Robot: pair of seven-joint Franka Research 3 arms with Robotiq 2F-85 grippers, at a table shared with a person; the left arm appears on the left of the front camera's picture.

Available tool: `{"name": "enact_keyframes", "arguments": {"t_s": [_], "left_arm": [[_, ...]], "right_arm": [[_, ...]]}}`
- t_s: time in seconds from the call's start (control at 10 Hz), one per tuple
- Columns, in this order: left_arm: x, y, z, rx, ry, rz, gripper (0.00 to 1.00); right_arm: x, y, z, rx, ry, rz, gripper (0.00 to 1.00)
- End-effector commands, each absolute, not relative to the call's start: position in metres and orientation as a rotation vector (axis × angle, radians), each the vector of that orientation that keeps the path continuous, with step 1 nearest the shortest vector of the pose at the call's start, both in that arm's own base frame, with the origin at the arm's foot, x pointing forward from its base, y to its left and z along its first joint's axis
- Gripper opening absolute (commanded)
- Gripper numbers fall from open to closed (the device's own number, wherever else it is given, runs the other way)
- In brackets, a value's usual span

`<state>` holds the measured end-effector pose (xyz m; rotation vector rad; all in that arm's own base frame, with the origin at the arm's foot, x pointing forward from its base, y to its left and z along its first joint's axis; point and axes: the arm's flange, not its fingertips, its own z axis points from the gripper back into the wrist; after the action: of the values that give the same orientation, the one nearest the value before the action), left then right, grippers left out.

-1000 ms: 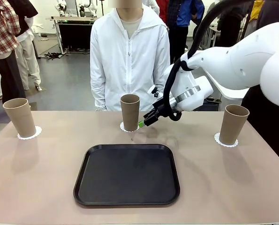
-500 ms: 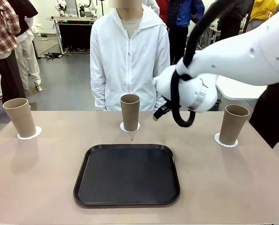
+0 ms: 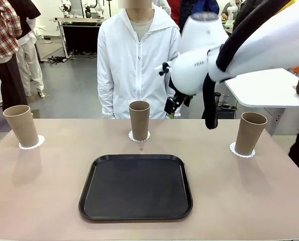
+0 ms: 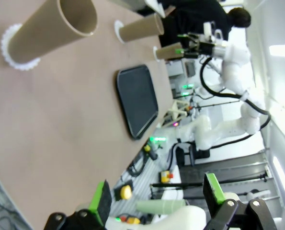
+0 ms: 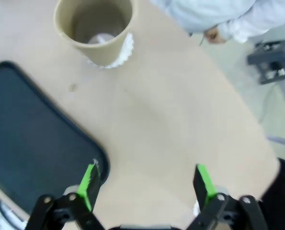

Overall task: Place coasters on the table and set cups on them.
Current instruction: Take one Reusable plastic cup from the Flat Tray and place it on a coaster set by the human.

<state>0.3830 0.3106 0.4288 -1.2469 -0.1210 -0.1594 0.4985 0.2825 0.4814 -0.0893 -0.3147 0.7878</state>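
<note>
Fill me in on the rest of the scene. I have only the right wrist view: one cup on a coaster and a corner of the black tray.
Observer: Two more cups stand upright. The left cup sits on the left coaster, and the right cup sits on the right coaster.
Operator: Report the whole tray.
Observer: The tray lies on the robot's side of the middle cup, apart from it, with nothing on it.
Operator: Check the left gripper.
Observer: The left gripper is open and holds nothing.
</note>
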Motion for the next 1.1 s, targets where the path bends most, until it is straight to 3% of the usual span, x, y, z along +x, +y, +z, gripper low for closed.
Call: {"name": "enact_keyframes", "arguments": {"t_s": [0.0, 0.2, 0.3, 1.0], "left_arm": [[0.383, 0.31, 0.432, -1.243, -0.121, -0.146, 1.0], [0.383, 0.31, 0.432, -1.243, -0.121, -0.146, 1.0], [0.383, 0.31, 0.432, -1.243, -0.121, -0.146, 1.0], [0.383, 0.31, 0.432, -1.243, -0.121, -0.146, 1.0]], "right_arm": [[0.499, 0.288, 0.489, -0.145, -0.243, 0.779, 1.0], [0.512, 0.282, 0.499, -0.108, -0.228, 0.775, 1.0], [0.489, 0.292, 0.502, -0.119, -0.253, 0.799, 1.0], [0.489, 0.292, 0.502, -0.119, -0.253, 0.799, 1.0]]}}
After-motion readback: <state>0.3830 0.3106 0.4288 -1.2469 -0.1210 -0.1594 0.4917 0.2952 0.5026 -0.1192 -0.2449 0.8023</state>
